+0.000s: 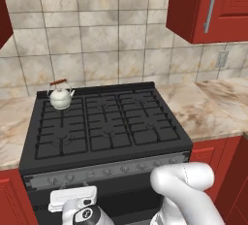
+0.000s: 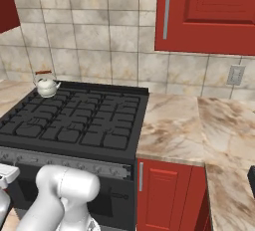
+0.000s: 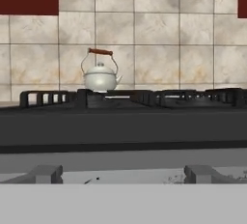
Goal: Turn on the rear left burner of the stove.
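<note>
Rear left burner (image 1: 61, 106) beneath kettle (image 1: 61, 96), far beyond spread fingers (image 3: 46, 174), stove (image 1: 104, 122) front.

A white kettle (image 1: 61, 98) hides the rear left burner.

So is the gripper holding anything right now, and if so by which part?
Nothing is held. The gripper is open, facing the stove's front strip with nothing between its fingertips.

Robot arm (image 1: 186, 190) is glossy white with fat rounded links, a dark joint band with a small round mark, plus a flat white flange (image 1: 72, 197).
</note>
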Robot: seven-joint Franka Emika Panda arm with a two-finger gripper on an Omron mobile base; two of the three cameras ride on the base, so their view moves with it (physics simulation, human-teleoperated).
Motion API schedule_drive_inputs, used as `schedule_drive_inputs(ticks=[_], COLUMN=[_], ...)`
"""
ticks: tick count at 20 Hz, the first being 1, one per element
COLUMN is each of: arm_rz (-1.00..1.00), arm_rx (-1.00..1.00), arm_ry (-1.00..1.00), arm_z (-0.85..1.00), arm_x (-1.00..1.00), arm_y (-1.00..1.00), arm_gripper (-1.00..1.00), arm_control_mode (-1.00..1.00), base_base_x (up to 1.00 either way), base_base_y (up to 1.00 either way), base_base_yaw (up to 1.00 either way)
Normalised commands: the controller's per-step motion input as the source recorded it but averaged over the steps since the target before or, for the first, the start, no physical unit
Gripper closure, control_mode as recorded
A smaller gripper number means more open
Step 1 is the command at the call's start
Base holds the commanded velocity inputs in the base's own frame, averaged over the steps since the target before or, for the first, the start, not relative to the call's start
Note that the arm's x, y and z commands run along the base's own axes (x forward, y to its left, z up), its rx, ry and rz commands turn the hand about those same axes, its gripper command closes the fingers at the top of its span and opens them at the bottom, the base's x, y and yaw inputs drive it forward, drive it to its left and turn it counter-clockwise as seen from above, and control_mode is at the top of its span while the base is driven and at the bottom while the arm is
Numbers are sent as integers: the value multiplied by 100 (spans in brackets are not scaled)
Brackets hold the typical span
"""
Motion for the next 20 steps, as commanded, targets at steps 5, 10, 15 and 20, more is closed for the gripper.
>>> schedule_drive_inputs(ticks=[5,10,15,20], arm_rz=[0,0,0,0], arm_rx=[0,1,1,0], arm_ry=[0,0,0,0], arm_z=[-20,-18,-19,-28], arm_x=[18,25,30,27], arm_y=[13,1,0,7], arm_gripper=[-100,-100,-100,-100], arm_control_mode=[-100,-100,-100,-100], base_base_x=[0,0,0,0], base_base_y=[0,0,0,0], base_base_yaw=[0,0,0,0])
